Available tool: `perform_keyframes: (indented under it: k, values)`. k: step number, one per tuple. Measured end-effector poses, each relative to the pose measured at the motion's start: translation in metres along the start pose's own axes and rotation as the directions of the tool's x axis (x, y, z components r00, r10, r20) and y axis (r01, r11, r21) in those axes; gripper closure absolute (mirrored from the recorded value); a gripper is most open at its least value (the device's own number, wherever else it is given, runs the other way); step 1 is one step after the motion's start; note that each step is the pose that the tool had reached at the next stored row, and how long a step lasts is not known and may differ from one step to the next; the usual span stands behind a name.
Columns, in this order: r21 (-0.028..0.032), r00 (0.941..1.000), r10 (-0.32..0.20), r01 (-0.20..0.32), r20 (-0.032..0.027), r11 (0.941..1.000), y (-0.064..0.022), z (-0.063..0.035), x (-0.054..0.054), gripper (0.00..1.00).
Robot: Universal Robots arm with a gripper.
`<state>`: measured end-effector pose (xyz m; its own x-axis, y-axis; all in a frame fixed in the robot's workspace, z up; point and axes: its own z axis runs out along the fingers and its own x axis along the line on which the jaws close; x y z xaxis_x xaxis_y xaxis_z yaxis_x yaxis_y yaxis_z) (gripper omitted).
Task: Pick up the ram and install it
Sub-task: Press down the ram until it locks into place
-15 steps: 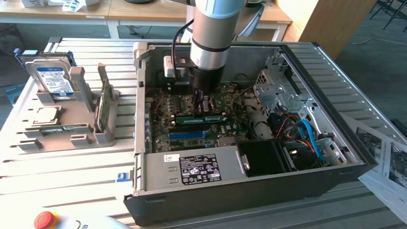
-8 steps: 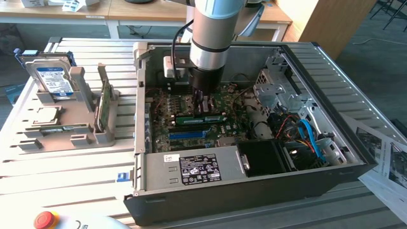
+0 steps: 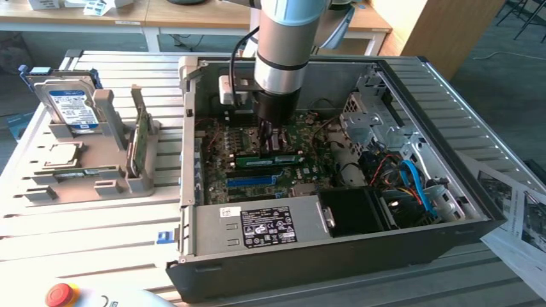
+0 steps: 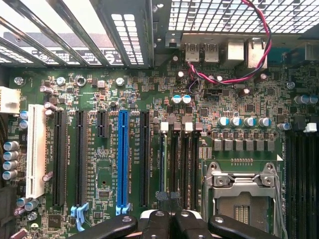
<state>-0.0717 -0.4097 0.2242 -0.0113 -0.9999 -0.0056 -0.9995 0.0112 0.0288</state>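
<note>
The end effector is pressed together low over the motherboard inside the computer case. The ram lies just beneath it at the slots; thin, light, stiff and fragile, it seems best gripped by its long edges.

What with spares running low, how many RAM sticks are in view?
2: one ram on the motherboard under the gripper, another stick upright in the grey rack at the exterior view's left. More may be hidden.
</note>
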Motion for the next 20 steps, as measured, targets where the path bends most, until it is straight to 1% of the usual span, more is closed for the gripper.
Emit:
perform_keyframes:
  k: [20]
  values:
    - [0.0014, 1.0, 0.0, 0.0, 0.0001, 1.0, 0.0034, 0.0012, 0.0, 0.89]
